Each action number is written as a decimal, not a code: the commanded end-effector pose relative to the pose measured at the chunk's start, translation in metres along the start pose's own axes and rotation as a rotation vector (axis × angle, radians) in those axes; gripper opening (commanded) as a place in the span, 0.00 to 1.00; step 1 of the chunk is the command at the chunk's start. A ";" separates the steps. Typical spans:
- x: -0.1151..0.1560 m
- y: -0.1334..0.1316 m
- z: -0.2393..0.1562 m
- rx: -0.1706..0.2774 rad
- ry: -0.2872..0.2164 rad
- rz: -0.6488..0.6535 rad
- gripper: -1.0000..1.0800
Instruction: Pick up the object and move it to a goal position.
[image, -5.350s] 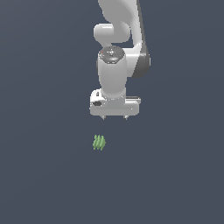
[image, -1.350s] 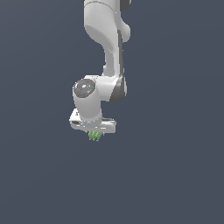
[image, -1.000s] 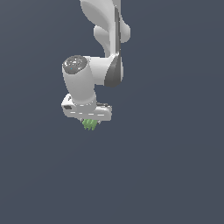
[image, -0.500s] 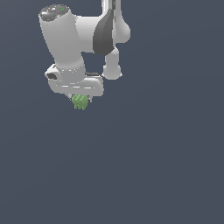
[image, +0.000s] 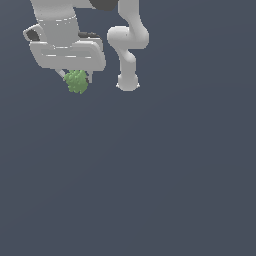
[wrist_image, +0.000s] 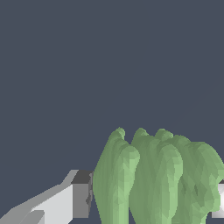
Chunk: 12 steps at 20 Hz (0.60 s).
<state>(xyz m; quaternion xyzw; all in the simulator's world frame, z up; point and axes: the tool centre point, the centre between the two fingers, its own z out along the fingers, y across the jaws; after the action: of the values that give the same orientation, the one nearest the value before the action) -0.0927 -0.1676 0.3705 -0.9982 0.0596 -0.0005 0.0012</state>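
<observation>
The object is a small light-green lumpy thing with wavy ridges, hanging in the air under the white hand at the upper part of the exterior view's left. My gripper is shut on it, one finger on each side. In the wrist view the object fills the space between a white finger with a dark pad and the tip of the other finger at the picture's edge. The object is lifted well above the floor.
The arm's white links and its base stand to the exterior view's right of the gripper. A plain dark blue-grey floor spreads under everything.
The gripper has carried the object up and toward the exterior view's left, and it looms larger now. The grip has not changed.
</observation>
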 end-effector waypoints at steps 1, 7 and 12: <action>-0.011 0.009 -0.027 0.000 -0.001 0.000 0.00; -0.030 0.029 -0.082 -0.001 -0.001 0.000 0.00; -0.041 0.040 -0.113 -0.001 -0.001 0.000 0.00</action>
<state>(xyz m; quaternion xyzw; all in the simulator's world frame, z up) -0.1342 -0.2001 0.4749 -0.9982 0.0597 -0.0008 0.0005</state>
